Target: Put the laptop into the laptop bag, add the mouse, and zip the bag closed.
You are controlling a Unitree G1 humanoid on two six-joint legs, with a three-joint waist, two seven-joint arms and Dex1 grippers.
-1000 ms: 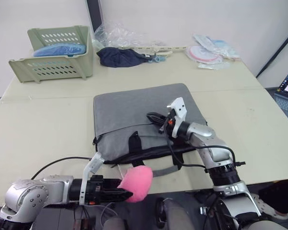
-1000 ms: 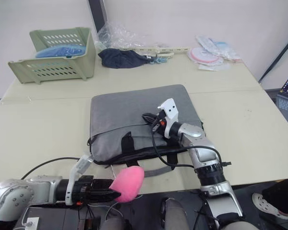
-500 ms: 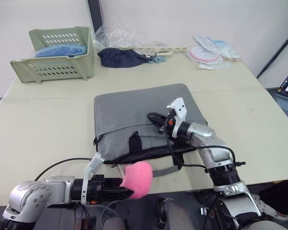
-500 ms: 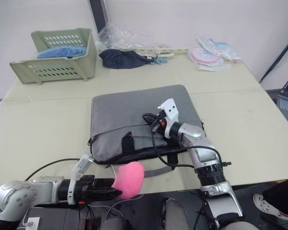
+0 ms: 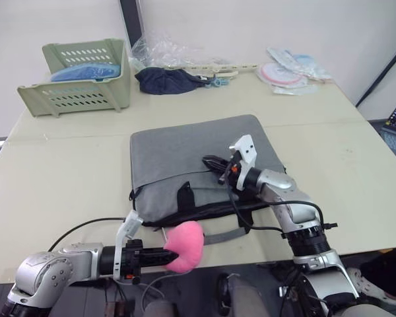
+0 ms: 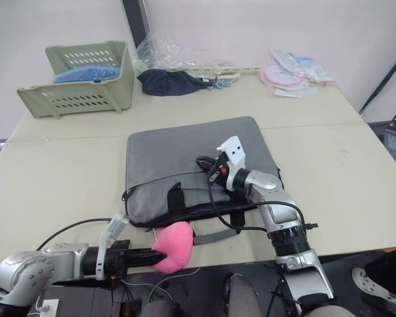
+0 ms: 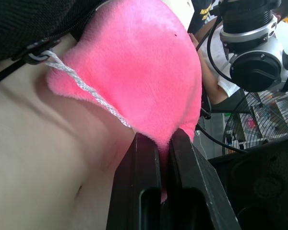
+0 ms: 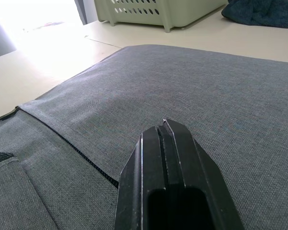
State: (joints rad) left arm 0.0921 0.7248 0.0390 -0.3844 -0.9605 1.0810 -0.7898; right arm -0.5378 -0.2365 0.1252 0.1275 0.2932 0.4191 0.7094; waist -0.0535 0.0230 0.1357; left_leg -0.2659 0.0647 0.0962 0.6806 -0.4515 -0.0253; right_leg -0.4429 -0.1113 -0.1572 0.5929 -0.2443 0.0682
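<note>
Laptop bag (image 5: 198, 158), flat grey weave; left pincer (image 7: 164, 143) pinches fluffy pink plush (image 7: 144, 72).

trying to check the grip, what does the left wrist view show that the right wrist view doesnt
Left wrist view: the left gripper shut on the pink plush toy, a white cord across the toy, and a fan behind.

Right wrist view: the right gripper, fingers together, over the bag's flat top, with the green basket and a dark cloth beyond.

Both: the grey laptop bag and the beige table.
</note>
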